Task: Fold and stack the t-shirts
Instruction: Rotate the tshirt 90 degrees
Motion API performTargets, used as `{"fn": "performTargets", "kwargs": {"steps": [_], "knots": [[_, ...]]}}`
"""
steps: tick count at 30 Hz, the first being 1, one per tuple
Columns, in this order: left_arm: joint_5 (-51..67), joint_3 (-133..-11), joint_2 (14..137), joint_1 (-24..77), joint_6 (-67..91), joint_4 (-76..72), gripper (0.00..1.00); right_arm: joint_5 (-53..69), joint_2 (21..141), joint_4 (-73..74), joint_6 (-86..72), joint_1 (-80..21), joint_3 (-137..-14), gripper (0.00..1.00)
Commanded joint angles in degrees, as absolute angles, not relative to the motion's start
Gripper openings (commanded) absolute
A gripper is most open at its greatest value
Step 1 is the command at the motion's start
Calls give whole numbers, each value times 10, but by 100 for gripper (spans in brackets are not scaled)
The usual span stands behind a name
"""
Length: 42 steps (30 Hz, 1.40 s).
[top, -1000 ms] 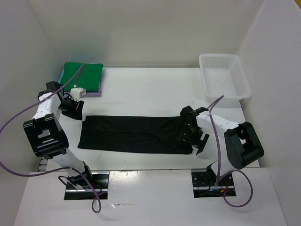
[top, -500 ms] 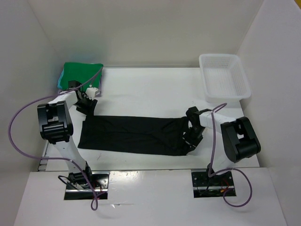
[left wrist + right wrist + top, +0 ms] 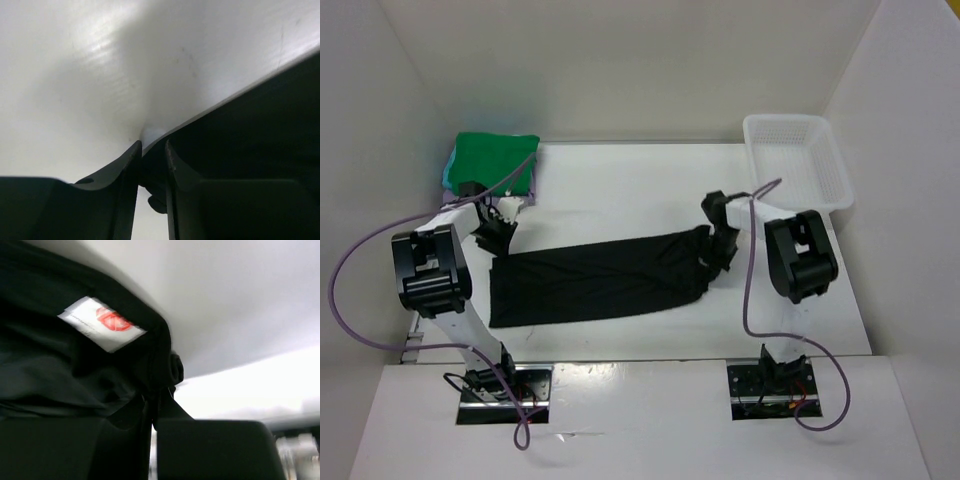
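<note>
surface: white table (image 3: pixel 620 190) enclosed by white walls, with the arm bases bolted at its near edge.
step in hand: a fold of the black t-shirt (image 3: pixel 590 282) is judged to be starting, as the right end is gripped.
doing it well: both ends are best raised together at an even height, so that the cloth is kept taut and untwisted. the near hem is best left flat on the table as the fold line.
black t-shirt: laid as a long strip across the near half of the table, slanted slightly toward the far side at its right end.
right gripper (image 3: pixel 718 252): clamped tight on the bunched right end, close to the white and red label (image 3: pixel 101 323).
left gripper (image 3: pixel 500 235): placed at the strip's far left corner. the jaws are drawn narrow, and the shirt's edge seems to lie loose between them.
far left: green t-shirt (image 3: pixel 492 162), folded on top of a stack just beyond the left gripper.
far right: white bin (image 3: pixel 798 200), set beyond the right gripper and apart from the cloth.
</note>
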<state>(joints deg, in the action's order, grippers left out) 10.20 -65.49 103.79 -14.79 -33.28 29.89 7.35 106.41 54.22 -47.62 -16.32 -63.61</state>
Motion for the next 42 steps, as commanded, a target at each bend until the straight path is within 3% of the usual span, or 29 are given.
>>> {"fn": "performTargets", "kwargs": {"steps": [1,4,6,7,8,9,11,12,14,16,20,25,30,36,39,42], "knots": [[70,-631,1028,-163,-358,380,34,-88,1154,462,-434,-163,-815,0],[83,-631,1016,-163,-370,409,41,-165,1241,468,-398,-178,-979,4],[108,-638,1016,-163,-370,435,46,-220,1293,477,-377,-192,-1073,23],[118,-644,1016,-163,-370,445,48,-239,1353,496,-350,-198,-1178,33],[128,-651,1022,-163,-370,462,51,-256,1388,509,-337,-203,-1237,57],[138,-664,1022,-163,-370,470,51,-284,1424,525,-320,-214,-1301,69],[157,-676,1027,-163,-364,487,51,-318,1556,607,-259,-228,-1560,94],[157,-676,1027,-163,-357,487,51,-336,1557,602,-259,-228,-1623,100],[171,-684,1021,-163,-351,493,51,-291,1524,589,-266,-221,-1599,100],[186,-684,1015,-163,-345,493,51,-328,1499,599,-266,-226,-1592,100],[201,-666,1010,-163,-345,483,56,-353,1330,570,-231,-246,-1463,100],[208,-638,1015,-163,-351,469,56,-394,1117,481,-207,-317,-1165,100],[182,-597,1009,-152,-368,451,56,-312,959,438,-319,-460,-922,100],[171,-544,962,-152,-414,446,47,-250,1019,443,-462,-614,-914,98],[165,-525,927,-152,-428,446,47,-190,1053,428,-509,-640,-922,89],[175,-509,900,-158,-447,451,47,-93,1053,351,-583,-640,-853,80]]}}
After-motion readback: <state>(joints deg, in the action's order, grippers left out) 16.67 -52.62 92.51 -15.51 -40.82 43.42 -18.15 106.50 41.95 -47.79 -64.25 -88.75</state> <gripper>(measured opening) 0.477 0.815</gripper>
